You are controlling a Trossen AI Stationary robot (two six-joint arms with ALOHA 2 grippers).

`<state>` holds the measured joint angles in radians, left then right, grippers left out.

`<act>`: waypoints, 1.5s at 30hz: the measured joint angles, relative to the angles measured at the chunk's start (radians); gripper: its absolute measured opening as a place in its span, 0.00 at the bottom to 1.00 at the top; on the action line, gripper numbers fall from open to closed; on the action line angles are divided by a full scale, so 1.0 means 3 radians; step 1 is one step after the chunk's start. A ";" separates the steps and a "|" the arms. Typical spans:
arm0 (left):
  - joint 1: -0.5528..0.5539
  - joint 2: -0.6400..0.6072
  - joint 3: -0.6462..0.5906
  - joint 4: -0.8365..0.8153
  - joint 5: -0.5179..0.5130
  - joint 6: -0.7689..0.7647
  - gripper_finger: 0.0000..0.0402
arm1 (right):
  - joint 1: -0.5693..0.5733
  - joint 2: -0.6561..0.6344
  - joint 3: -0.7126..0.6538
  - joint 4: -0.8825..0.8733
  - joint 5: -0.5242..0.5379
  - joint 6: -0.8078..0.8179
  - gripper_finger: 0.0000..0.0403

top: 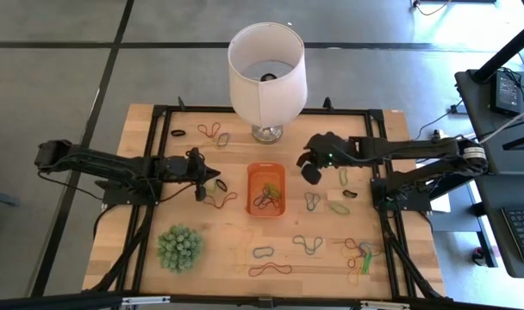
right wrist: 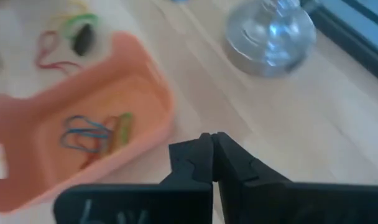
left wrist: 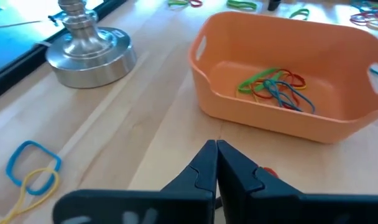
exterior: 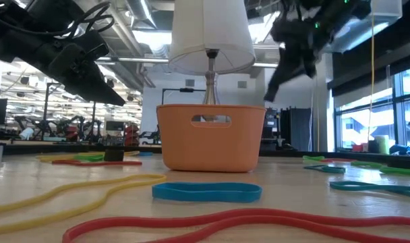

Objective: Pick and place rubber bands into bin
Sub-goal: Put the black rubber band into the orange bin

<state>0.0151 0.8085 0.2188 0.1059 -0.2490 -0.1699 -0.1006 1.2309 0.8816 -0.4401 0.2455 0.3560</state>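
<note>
Orange bin (top: pixel 266 189) between pincers — right pincer (top: pixel 309 172) closed, seemingly empty.

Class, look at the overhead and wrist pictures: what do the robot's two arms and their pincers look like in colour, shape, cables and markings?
Both arms are dark, jointed and slim, with black cables trailing along them. The left pincer and right pincer each end in two black, tapering fingers. The right arm shows a small green light near its wrist. Faint white scrawled marks sit on each wrist's housing.
</note>
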 joint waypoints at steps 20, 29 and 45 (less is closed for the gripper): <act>0.0000 0.0000 0.0000 0.0397 0.0418 0.0352 0.02 | 0.0351 0.1907 0.1884 -0.0698 -0.0497 -0.0693 0.01; -0.0001 0.0000 0.0000 0.0398 0.0490 0.0352 0.02 | 0.0348 0.2573 0.2315 -0.1020 -0.0736 -0.0792 0.01; -0.0001 0.0000 0.0000 0.0409 0.0487 0.0351 0.02 | 0.0346 0.3043 0.2320 -0.0850 -0.0917 -0.0752 0.02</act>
<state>0.0148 0.8085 0.2188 0.2287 -0.1028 -0.0647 0.0032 2.1439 1.5776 -0.6950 -0.0296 0.1303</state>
